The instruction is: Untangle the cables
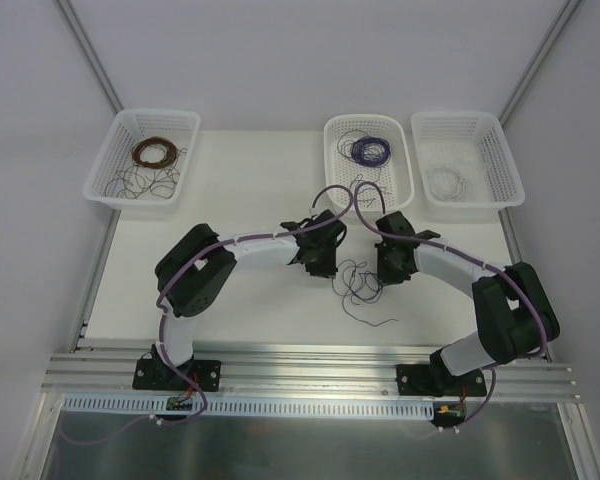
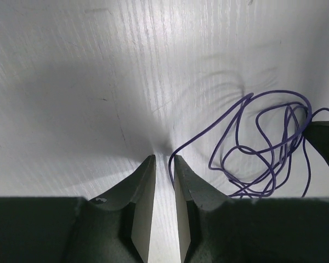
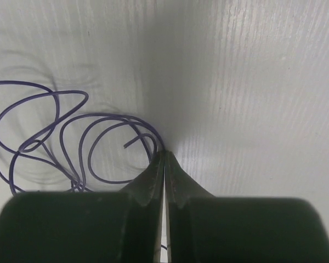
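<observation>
The cables (image 1: 361,283) lie on the table (image 1: 250,200) between both grippers, the right gripper (image 3: 164,155) pinching a purple strand and the left gripper (image 2: 163,159) narrowly parted and empty beside a bend in a strand, so it may miss and pulling may tighten the knot.

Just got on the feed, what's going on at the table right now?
Both arms are down over the cables, a loose purple tangle lying in the middle of the table. The right gripper is shut, pinching a strand at its tips. The left gripper sits at the surface with its jaws narrowly apart. A bend in a strand lies right at the gap, not clamped. The tangle is not yet pulled apart.
</observation>
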Robot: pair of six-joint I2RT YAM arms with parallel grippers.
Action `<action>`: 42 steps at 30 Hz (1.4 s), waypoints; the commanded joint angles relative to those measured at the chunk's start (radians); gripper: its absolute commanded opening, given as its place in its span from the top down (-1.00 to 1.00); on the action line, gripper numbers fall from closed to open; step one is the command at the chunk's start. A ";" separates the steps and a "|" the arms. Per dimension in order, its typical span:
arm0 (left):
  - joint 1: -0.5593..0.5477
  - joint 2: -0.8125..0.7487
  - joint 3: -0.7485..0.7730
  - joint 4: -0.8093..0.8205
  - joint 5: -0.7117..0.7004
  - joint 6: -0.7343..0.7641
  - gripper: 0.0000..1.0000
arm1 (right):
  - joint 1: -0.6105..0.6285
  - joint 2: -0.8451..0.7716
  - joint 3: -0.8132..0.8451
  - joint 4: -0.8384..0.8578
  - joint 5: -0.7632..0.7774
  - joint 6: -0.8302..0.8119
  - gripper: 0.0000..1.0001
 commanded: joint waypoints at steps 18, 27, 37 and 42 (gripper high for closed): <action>0.140 -0.024 -0.125 -0.030 -0.034 -0.022 0.64 | 0.007 -0.419 0.246 -0.298 -0.012 -0.091 0.99; 0.206 -0.108 -0.200 -0.031 -0.027 -0.010 0.65 | 0.005 -0.510 0.587 -0.371 -0.110 -0.166 0.99; 0.170 -0.308 -0.254 -0.013 0.030 0.039 0.18 | 0.008 -0.476 0.766 -0.170 -0.261 -0.144 0.99; 0.075 -0.389 -0.309 0.090 0.047 0.045 -0.19 | 0.010 -0.459 0.809 -0.102 -0.252 -0.119 0.99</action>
